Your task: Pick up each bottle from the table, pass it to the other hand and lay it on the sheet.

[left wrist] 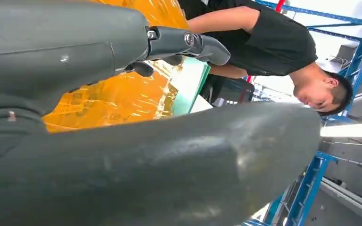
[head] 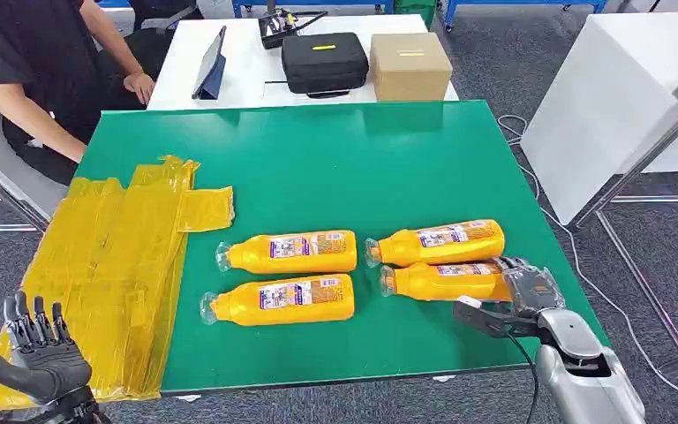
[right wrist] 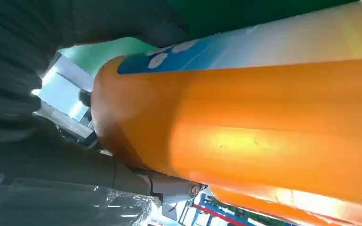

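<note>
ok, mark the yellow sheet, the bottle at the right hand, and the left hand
yellow sheet [head: 110, 256], head view, middle of the sheet.
near-right bottle [head: 446, 282], head view, mid body.
left hand [head: 35, 353], head view, back of hand.

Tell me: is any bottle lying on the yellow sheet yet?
No, all four bottles lie on the bare green table, beside the yellow sheet.

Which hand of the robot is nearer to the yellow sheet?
Left. The left hand hovers at the near corner of the yellow sheet; the right hand is across the green table, at the base of an orange bottle.
</note>
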`<state>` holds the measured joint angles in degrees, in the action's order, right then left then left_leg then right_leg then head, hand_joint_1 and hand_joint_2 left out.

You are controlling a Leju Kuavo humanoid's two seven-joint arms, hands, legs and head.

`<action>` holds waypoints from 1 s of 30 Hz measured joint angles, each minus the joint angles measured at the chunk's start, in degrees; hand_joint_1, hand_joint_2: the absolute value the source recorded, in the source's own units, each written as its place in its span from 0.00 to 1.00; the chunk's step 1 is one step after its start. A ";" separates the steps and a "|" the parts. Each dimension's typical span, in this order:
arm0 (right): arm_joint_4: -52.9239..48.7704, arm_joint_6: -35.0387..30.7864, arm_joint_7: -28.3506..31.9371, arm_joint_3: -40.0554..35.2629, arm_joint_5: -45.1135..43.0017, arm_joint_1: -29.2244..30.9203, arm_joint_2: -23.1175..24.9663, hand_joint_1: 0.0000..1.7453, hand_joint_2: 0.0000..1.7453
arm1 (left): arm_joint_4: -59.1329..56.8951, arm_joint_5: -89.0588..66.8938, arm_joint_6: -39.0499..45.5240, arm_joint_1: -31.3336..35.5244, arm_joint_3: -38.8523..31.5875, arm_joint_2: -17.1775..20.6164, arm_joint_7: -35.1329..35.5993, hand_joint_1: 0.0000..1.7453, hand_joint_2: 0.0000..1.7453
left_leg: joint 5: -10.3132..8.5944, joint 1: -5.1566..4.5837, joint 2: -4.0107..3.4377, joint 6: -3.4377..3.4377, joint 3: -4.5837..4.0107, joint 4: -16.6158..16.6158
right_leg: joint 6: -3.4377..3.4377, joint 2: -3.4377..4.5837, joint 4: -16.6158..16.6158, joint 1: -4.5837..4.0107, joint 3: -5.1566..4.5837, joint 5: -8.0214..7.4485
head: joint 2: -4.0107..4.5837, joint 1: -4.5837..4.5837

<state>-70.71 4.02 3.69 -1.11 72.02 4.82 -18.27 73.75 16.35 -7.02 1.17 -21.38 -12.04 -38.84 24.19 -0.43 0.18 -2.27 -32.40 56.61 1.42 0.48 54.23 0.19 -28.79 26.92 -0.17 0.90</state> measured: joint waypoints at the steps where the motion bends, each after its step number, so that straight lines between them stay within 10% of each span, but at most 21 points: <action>1: 0.11 0.00 0.00 -0.07 0.00 0.08 -0.07 1.00 1.00 | 0.00 0.00 0.00 0.00 0.00 0.02 -0.02 0.00 0.00 | 0.00 0.00 -0.01 0.00 0.01 0.00 | 0.00 0.01 0.00 0.00 0.01 0.00 | 0.00 -0.02; 18: -0.55 -1.05 7.68 -0.92 -8.78 -0.56 -0.22 1.00 1.00 | -0.94 0.18 0.44 1.04 0.00 0.42 -0.02 0.00 0.00 | -0.01 0.00 -0.06 -0.01 0.04 0.01 | 0.01 0.05 0.01 0.00 0.11 -0.05 | 0.00 0.00; 30: -22.52 3.39 16.90 0.13 -23.15 -12.22 2.82 1.00 1.00 | -0.94 1.22 -1.53 0.68 -0.02 1.09 -1.14 0.00 0.00 | -0.15 0.00 0.16 -0.08 -0.73 0.01 | -0.10 -0.38 0.05 -0.02 -0.05 -0.06 | 0.00 -0.02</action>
<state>-93.22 7.41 20.59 -0.98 48.87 -7.39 -15.45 72.81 17.57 -8.55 1.86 -21.40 -10.95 -39.98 24.03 -0.43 0.34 -2.35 -33.13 56.62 1.32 0.10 54.29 0.17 -28.84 26.86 -0.17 0.87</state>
